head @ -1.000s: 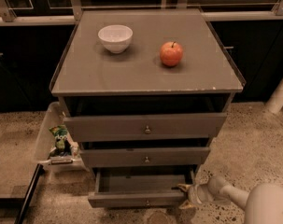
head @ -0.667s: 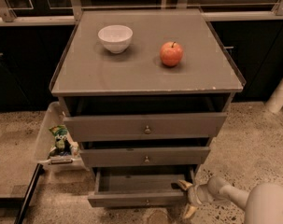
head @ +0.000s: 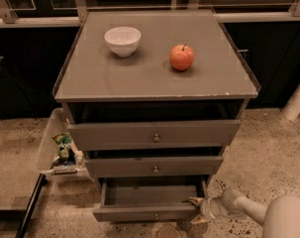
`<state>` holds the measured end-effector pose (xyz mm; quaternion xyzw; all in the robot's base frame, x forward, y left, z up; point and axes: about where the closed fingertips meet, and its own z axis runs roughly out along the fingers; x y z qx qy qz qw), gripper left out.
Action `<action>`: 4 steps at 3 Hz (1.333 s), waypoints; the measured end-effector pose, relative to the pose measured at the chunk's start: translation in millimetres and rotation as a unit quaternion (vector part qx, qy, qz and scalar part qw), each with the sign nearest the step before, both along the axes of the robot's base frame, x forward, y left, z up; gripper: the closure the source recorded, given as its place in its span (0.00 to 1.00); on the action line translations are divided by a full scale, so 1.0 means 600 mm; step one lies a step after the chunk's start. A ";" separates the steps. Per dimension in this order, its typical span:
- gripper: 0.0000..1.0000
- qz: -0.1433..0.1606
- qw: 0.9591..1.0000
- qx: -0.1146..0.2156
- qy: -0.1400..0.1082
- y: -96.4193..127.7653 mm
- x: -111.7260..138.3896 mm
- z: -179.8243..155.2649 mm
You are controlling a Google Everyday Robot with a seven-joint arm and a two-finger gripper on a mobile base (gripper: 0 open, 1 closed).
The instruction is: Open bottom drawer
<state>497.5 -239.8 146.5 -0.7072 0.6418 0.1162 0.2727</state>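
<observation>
Where the bottom drawer (head: 144, 213) juts out, the hand (head: 198, 210) (right corner) rests.

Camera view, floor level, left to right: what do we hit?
clear bin holding a snack bag → bottom drawer, pulled out → gripper at the drawer's right front corner → robot arm, running off to the lower right

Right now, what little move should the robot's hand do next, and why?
Probably pull the bottom drawer slightly further out: the hand sits at its right front corner, and the drawer is only partly open, with its inside showing.
</observation>
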 end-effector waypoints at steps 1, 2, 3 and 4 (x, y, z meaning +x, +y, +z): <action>0.65 0.002 1.000 0.006 0.008 -0.011 -0.023 -0.002; 0.89 0.002 1.000 0.006 0.008 -0.009 -0.024 0.002; 1.00 0.002 1.000 0.006 0.008 -0.009 -0.024 0.002; 0.81 0.002 1.000 0.006 0.009 -0.009 -0.024 0.002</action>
